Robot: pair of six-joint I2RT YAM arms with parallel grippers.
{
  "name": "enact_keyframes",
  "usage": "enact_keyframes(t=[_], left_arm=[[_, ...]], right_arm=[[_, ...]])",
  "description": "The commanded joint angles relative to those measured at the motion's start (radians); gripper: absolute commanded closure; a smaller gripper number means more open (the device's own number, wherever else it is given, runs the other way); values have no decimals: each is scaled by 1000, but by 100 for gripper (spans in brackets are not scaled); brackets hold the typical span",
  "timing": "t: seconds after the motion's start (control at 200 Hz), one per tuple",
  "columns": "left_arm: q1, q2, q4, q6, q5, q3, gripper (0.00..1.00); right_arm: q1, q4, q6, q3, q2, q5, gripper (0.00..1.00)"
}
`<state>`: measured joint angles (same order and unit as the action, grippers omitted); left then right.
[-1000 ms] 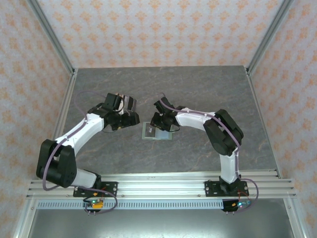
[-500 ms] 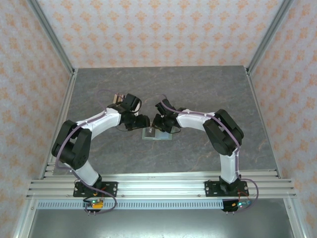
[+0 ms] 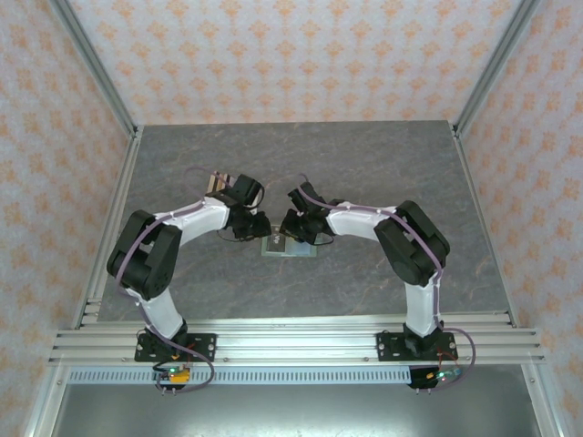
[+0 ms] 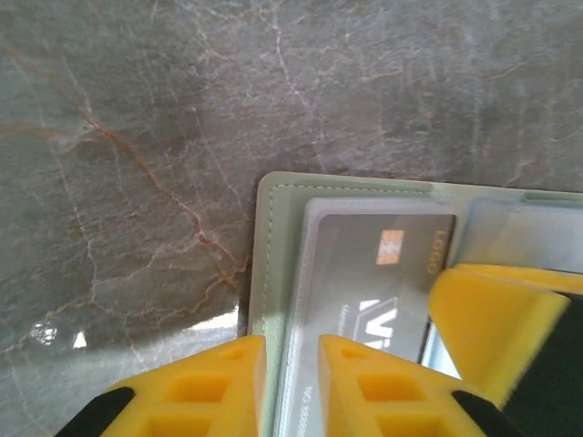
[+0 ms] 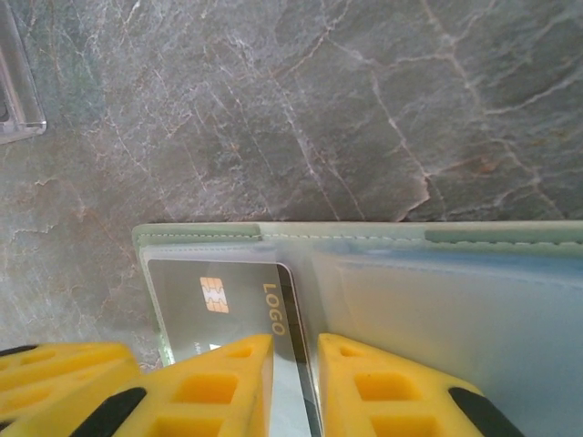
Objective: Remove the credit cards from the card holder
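Beneath left gripper [image 4: 291, 369], right gripper [image 5: 296, 382]: card holder [image 4: 271, 246] open, chip card [image 5: 228, 305] in sleeve [image 5: 437, 300]. I judge extraction unfinished. Both jaws near-closed; grip unclear.

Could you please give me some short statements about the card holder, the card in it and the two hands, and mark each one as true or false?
1. The card holder lies open on the table. True.
2. A card with a chip sits in the holder. True.
3. Both hands hang near the back wall, far from the holder. False: the left hand and the right hand are both right at the holder.
4. The holder is bright red. False: it is pale green.
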<state>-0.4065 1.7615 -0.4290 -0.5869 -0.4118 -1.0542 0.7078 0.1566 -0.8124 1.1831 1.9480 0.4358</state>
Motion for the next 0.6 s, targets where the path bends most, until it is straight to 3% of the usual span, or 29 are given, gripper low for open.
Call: enact_keyframes(t=[0.0,0.215,0.596], left_arm=[[-11,30,21,-13,-3,-30,82],[-11,51,0,-18,25,-31,89],[-11,79,-10,-15,43,-9,93]], right_arm=[[-11,-39,-10,-49,-41,-4,78],[-23,-73,-1,-80,-76,2,78],[-30,-152,-7,-153,-102,3,84]])
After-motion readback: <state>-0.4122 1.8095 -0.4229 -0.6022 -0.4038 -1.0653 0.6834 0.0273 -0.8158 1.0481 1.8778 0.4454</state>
